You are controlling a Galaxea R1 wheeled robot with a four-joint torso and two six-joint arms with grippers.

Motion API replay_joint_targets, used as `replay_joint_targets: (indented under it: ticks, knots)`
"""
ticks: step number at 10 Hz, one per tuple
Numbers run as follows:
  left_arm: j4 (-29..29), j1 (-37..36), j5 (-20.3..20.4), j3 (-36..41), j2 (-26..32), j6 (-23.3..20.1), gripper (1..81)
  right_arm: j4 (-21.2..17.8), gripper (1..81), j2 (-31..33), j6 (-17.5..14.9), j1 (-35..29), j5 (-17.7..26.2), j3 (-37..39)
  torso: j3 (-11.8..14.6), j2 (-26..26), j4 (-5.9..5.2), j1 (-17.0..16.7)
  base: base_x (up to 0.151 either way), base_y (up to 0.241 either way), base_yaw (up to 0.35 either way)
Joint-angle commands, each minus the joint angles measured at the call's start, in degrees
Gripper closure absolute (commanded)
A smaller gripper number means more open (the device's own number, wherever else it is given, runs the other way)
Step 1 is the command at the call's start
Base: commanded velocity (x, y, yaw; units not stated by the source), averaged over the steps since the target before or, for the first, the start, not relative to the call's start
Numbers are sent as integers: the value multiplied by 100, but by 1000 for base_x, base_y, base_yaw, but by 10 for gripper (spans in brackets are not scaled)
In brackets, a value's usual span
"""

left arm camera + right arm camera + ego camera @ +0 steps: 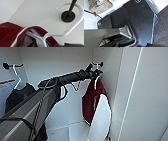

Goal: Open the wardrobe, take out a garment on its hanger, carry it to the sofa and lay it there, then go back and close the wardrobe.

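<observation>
- Reaching deep into the open wardrobe (140,97) with the left arm, left gripper (96,72) up at the hook on the right inner wall, right at the top of the hanger (95,82).
- Cannot tell whether that gripper is released or clenched; fingers not made out in either the head or left wrist view.
- Hanging by its hanger from that hook: the garment (91,103), maroon body and white sleeve, close against the wardrobe's right wall.
- In the left wrist view, white hanger (70,28) curving round the dark hook peg (68,15), collar of the garment (11,31) just below.
- Hanging from another hook on the left wall, well apart: a dark garment (17,97).
- Likely risk: pulling outward before the curve clears the peg, snagging the hanger.
- Possible too: tilting the hanger and letting the jacket slide off.
- Right gripper: cannot tell its state.
</observation>
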State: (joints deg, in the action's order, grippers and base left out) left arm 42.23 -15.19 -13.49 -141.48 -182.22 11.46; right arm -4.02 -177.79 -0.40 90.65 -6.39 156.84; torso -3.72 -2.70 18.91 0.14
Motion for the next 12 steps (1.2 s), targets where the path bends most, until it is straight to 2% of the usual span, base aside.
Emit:
replay_joint_targets:
  ticks: [1, 7, 8, 12]
  knots:
    - [155, -1087, 435, 533, -148, 5, 10, -37, 10, -84, -4, -209, 305, -32, 0, 0, 0, 0, 0, 0, 0]
    - [154, -1060, 708, 1078, -34, 5, 10, -37, 10, -84, -4, -192, 305, -32, 0, 0, 0, 0, 0, 0, 0]
    - [154, -1051, 752, 1166, 28, 5, 811, -37, 10, -92, -4, -192, 305, -41, 0, 0, 0, 0, 0, 0, 0]
    - [154, -1200, 840, 1491, 352, 41, 811, -46, 10, -84, 5, -182, 296, -41, -2, 2, 0, 7, 0, 0, 0]
